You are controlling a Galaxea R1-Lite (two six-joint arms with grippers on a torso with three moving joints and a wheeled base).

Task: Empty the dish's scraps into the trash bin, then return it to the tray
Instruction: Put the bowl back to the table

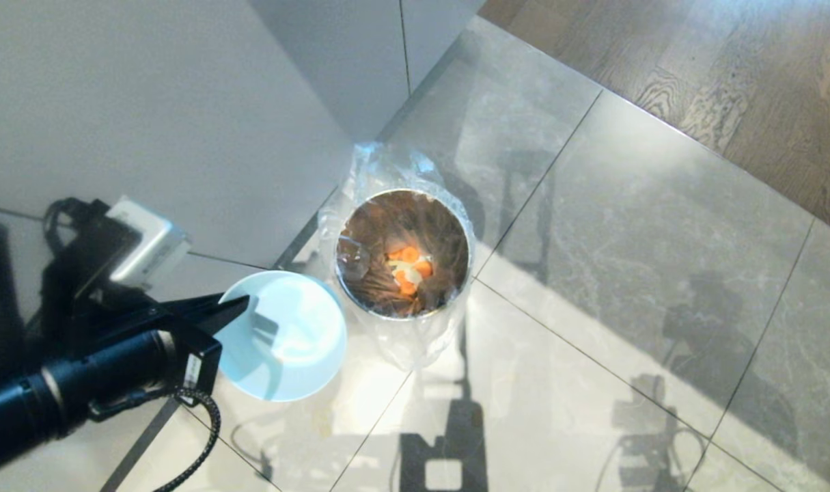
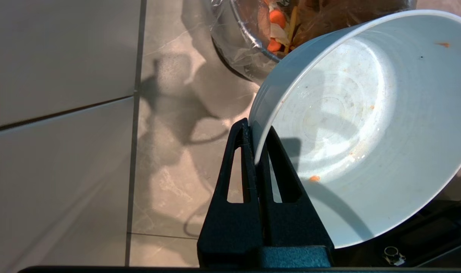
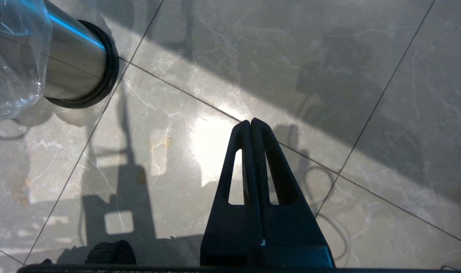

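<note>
Bowl emptied, held beside the bin

Your left claw is clenched on the rim of the pale blue bowl, which hangs just beside the steel bin with only smears inside; the carrot and vegetable scraps lie in the bin's crinkled plastic liner. Your right claw is pressed closed, empty, over the glossy grey floor tiles. A pale wall panel stands behind the bin, wood flooring beyond.

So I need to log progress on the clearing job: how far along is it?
Done: the scraps lie inside the trash bin, and the dish looks empty apart from a few orange specks. In hand: the left hand grips the dish's rim beside the bin. Left: returning it to the tray, which is not in view. The right hand hangs shut over the floor.
</note>
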